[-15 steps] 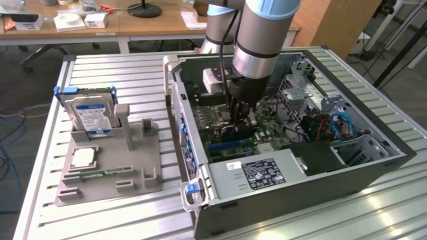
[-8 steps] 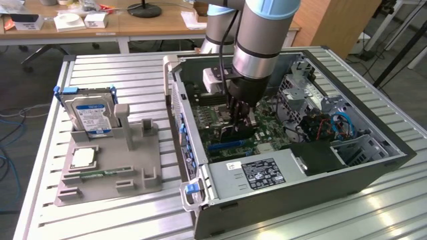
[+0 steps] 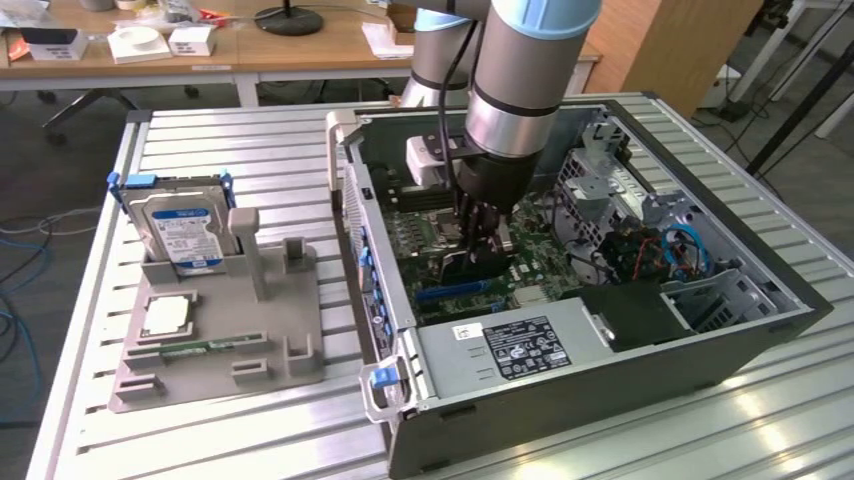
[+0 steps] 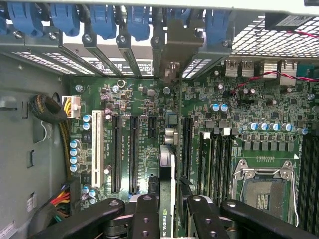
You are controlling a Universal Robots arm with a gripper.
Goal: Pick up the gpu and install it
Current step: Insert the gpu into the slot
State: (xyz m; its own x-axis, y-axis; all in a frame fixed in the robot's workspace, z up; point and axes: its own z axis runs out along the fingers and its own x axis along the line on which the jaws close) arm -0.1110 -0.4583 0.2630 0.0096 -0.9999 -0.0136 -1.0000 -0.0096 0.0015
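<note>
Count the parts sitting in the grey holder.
3: blue-labelled hard drive at the far end, square silver chip mid-holder, green memory stick nearest the camera; others could be hidden.

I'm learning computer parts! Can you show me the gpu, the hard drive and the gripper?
gpu (image 4: 167,199): wrist view, its top edge.
hard drive (image 3: 183,228): exterior view, its blue label.
gripper (image 4: 169,211): wrist view, between its fingertips.

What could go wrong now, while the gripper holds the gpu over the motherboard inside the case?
1. The gpu stands edge-on between the gripper fingers; if it is off the slot line, it may press on the motherboard beside the slot.
2. Its silvery end sits close to the blue slot latches and might catch there.
3. The gripper works deep inside the case, near the cables.
</note>
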